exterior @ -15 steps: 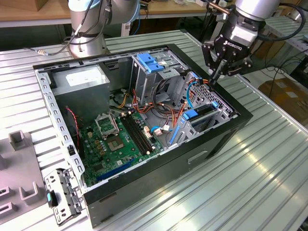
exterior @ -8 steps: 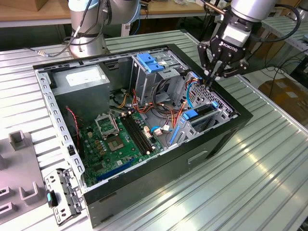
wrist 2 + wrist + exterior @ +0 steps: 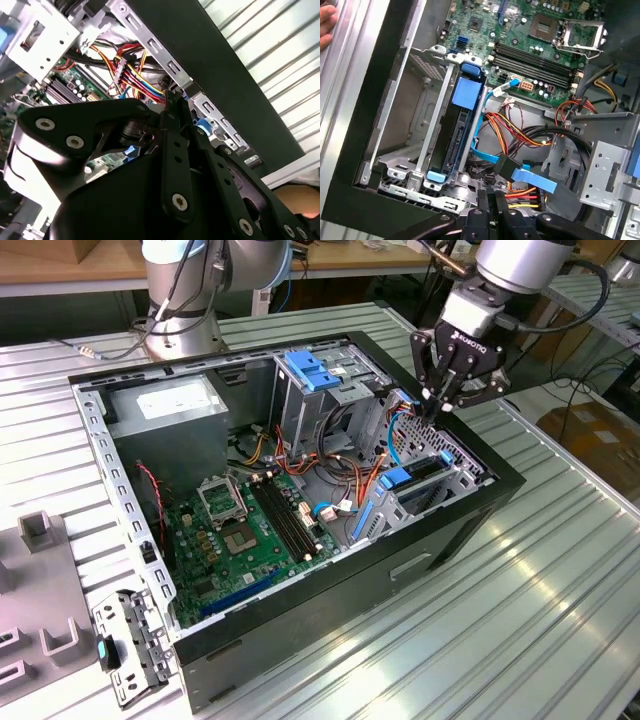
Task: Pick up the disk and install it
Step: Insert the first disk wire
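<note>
the gripper point(image 3: 443, 403) hangs over the computer case point(image 3: 420, 570), jaws nearly closed on something thin, above the seated disk point(image 3: 462, 131).

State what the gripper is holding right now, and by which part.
Most likely something thin, by a part I can't make out. The gripper hovers above the case with its fingers nearly closed on it; the disk sits in its bay inside the case, apart from the fingers.

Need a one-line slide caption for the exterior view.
Gripper poised above the open computer case, over the drive bay holding the disk.
</note>
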You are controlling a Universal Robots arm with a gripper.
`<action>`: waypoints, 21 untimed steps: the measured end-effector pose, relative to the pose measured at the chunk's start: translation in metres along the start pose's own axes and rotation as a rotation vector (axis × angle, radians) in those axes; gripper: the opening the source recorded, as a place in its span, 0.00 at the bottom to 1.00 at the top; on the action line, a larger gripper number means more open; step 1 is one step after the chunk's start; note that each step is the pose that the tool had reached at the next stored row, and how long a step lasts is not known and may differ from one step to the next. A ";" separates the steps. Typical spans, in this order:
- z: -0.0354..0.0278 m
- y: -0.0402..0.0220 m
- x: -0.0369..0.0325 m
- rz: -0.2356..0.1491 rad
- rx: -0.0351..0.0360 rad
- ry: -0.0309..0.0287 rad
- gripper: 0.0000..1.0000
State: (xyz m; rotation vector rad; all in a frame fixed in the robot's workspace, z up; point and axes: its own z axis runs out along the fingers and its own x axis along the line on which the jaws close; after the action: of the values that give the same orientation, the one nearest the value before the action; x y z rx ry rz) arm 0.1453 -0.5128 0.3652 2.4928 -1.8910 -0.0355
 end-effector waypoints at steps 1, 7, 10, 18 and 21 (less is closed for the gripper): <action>0.0010 0.0000 0.0000 0.029 0.0003 -0.0008 0.16; 0.0047 -0.0001 0.0001 0.176 0.0018 -0.0039 0.16; 0.0049 -0.0001 0.0001 0.186 0.0020 -0.0044 0.16; 0.0061 0.0036 0.0122 0.187 0.0019 -0.0042 0.16; 0.0075 0.0147 0.0114 0.187 0.0050 -0.0038 0.16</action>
State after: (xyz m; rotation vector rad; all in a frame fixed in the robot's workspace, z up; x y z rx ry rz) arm 0.1341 -0.5277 0.3580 2.3083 -2.1184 -0.0335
